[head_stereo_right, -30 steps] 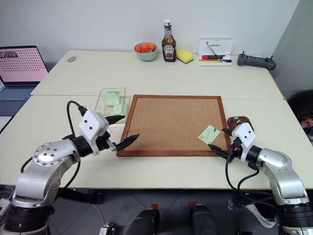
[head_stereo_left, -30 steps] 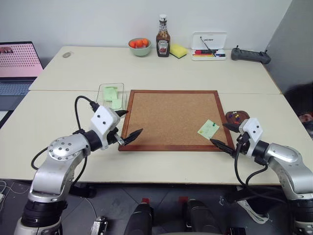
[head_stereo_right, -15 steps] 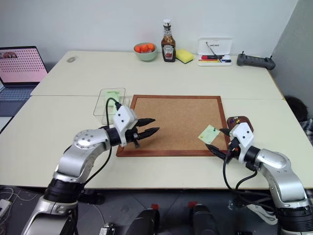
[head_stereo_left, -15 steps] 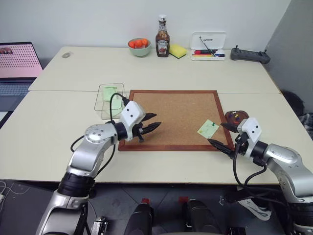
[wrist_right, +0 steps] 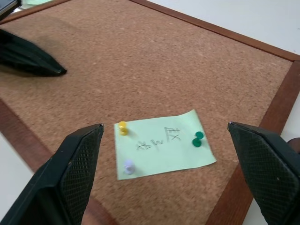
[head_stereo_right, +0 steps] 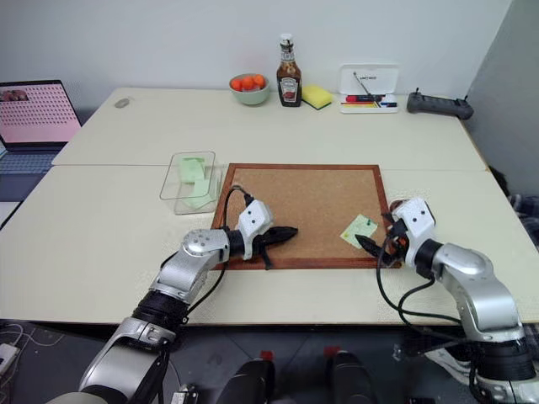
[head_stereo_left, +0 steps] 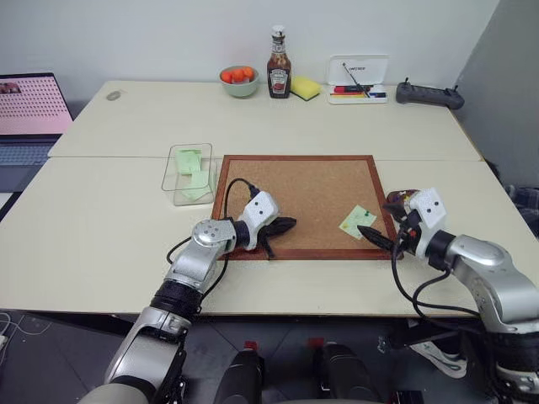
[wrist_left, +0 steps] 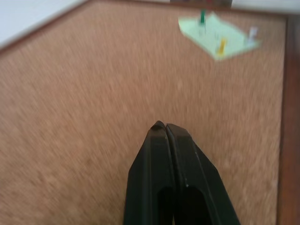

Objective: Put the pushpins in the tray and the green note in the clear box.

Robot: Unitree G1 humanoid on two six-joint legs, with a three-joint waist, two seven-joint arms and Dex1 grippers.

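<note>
The green note [wrist_right: 164,143] lies near the right edge of the cork board [head_stereo_left: 312,189]. Three pushpins hold it down: yellow [wrist_right: 123,127], pale [wrist_right: 128,167] and green [wrist_right: 198,138]. My right gripper [head_stereo_left: 376,219] is open at the board's right edge, its fingers spread on either side of the note and just short of it. My left gripper [head_stereo_left: 290,225] is shut and empty, low over the board's front-left part and pointing toward the note. The dark tray [head_stereo_left: 399,198] sits mostly hidden behind the right gripper. Left of the board stands the clear box [head_stereo_left: 168,181], with green slips inside.
At the table's far side are a bowl of oranges [head_stereo_left: 241,80], a ketchup bottle [head_stereo_left: 280,63], a yellow sponge [head_stereo_left: 306,87], a white pen tray [head_stereo_left: 359,80] and a black controller [head_stereo_left: 431,95]. A laptop [head_stereo_left: 29,109] sits at far left.
My left gripper swung right from beside the board to over it, and went from open to shut. My right gripper edged closer to the note, still open.
</note>
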